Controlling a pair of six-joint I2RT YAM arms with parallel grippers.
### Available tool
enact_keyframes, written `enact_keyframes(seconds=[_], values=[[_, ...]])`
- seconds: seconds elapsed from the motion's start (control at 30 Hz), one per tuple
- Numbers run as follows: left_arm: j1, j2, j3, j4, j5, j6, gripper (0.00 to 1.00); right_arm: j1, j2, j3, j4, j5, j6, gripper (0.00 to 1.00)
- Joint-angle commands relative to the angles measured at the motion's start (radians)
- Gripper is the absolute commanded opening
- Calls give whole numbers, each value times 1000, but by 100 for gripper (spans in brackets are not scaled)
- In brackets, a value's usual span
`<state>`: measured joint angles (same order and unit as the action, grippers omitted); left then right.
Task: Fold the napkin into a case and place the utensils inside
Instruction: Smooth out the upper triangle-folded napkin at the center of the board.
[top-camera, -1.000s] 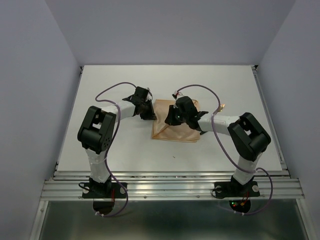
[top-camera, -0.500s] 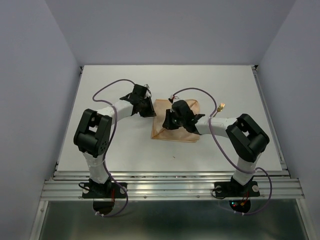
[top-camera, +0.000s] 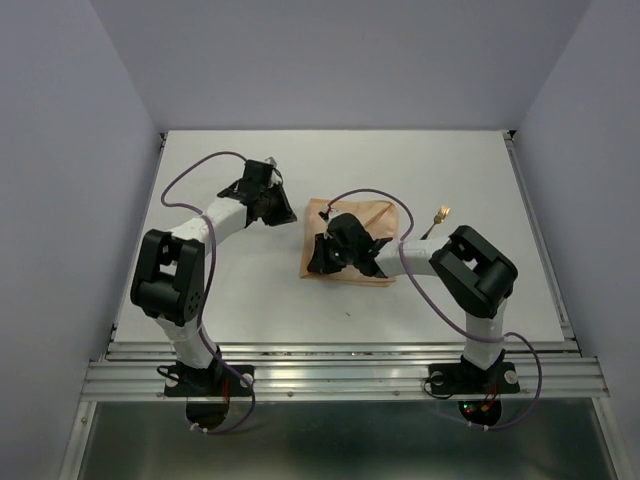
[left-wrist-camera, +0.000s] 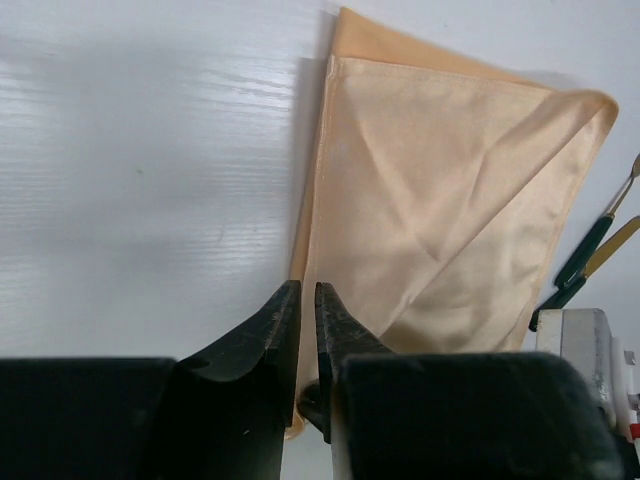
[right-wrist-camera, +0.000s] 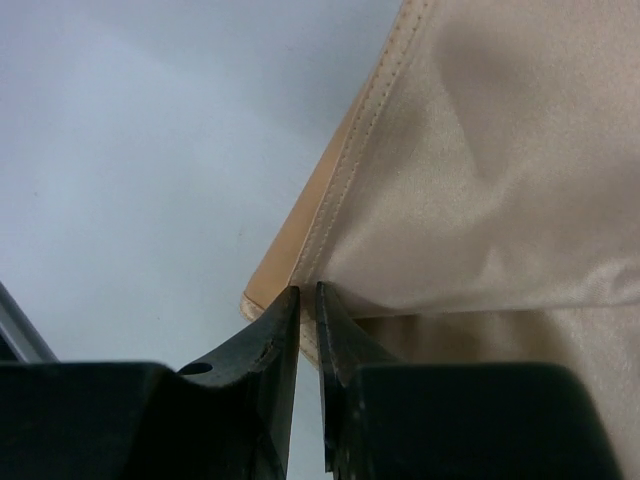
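The napkin (top-camera: 362, 209) lay folded in the middle of the table (top-camera: 450, 160), with the utensils (left-wrist-camera: 590, 250) just off its right edge. The right gripper (right-wrist-camera: 308, 300) met its near-left corner, jaws apparently pinched on the top layer's hem. The left gripper (left-wrist-camera: 306, 295), jaws nearly together and empty, hovered to its left.

Robot lab cell, white table (top-camera: 250, 300) boxed by plain grey walls (top-camera: 340, 60), two arms (top-camera: 180, 270) bolted to metal rail (top-camera: 340, 375)
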<state>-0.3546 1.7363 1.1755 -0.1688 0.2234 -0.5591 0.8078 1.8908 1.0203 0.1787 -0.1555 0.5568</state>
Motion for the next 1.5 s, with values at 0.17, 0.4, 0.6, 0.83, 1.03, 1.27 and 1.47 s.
enact_keyframes(seconds=[0.17,0.4,0.6,0.83,1.03,1.27,1.47], values=[[49,-130,-83,-3,-9,-2,23,11,-13,38,22,10,-18,18],[49,-170,-123,6,-9,-5,23,2,-154,20,-25,151,-46,22],[49,-193,-158,8,-4,4,24,-128,-200,-5,-48,197,-66,24],[46,-169,-163,25,10,5,24,-283,-109,131,-142,149,-147,23],[46,-77,-53,6,25,22,26,-301,2,310,-291,354,-247,25],[45,49,106,-15,56,73,41,-392,-5,314,-331,370,-281,28],[39,202,245,-38,48,117,42,-436,-36,275,-329,349,-275,29]])
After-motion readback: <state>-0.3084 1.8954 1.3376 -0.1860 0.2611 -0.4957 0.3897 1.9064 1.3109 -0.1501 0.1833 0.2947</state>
